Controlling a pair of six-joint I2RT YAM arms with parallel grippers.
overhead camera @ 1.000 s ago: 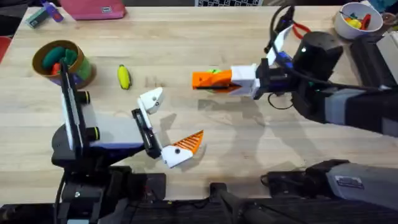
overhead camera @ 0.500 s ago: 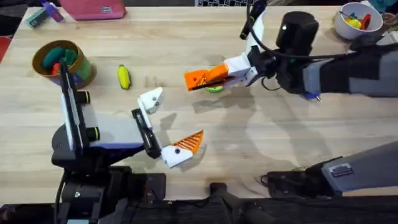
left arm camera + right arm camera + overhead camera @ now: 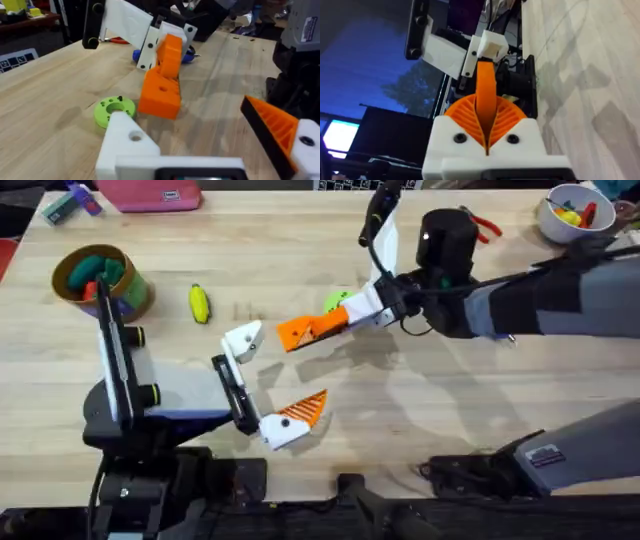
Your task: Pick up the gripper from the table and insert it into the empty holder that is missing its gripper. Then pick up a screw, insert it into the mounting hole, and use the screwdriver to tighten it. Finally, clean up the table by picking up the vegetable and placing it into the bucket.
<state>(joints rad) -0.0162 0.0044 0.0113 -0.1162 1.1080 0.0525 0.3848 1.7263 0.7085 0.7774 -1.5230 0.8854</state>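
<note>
My right gripper [image 3: 332, 322] reaches across the table's middle, shut on the orange ribbed gripper [image 3: 298, 332], which sticks out toward the left arm. The piece's tip hangs just right of the bare white holder [image 3: 243, 340], one finger of my left gripper [image 3: 275, 375]. That gripper stands open, its other finger carrying an orange tip [image 3: 303, 410]. In the left wrist view the held orange gripper [image 3: 161, 90] hovers beyond the holder [image 3: 127, 142]. The yellow vegetable [image 3: 199, 304] lies left of centre, and the bucket [image 3: 98, 278] stands far left. The blue screwdriver [image 3: 188, 56] lies behind the right gripper.
A green disc [image 3: 337, 302] lies on the table just behind the held piece. A white bowl [image 3: 572, 210] of toy pieces stands at the back right, with red pliers [image 3: 485, 225] near it. A pink case [image 3: 150, 194] sits at the back edge.
The right arm has swung left and slightly forward with the orange gripper, bringing it close to the bare holder and uncovering the green disc. The left arm has not moved.
</note>
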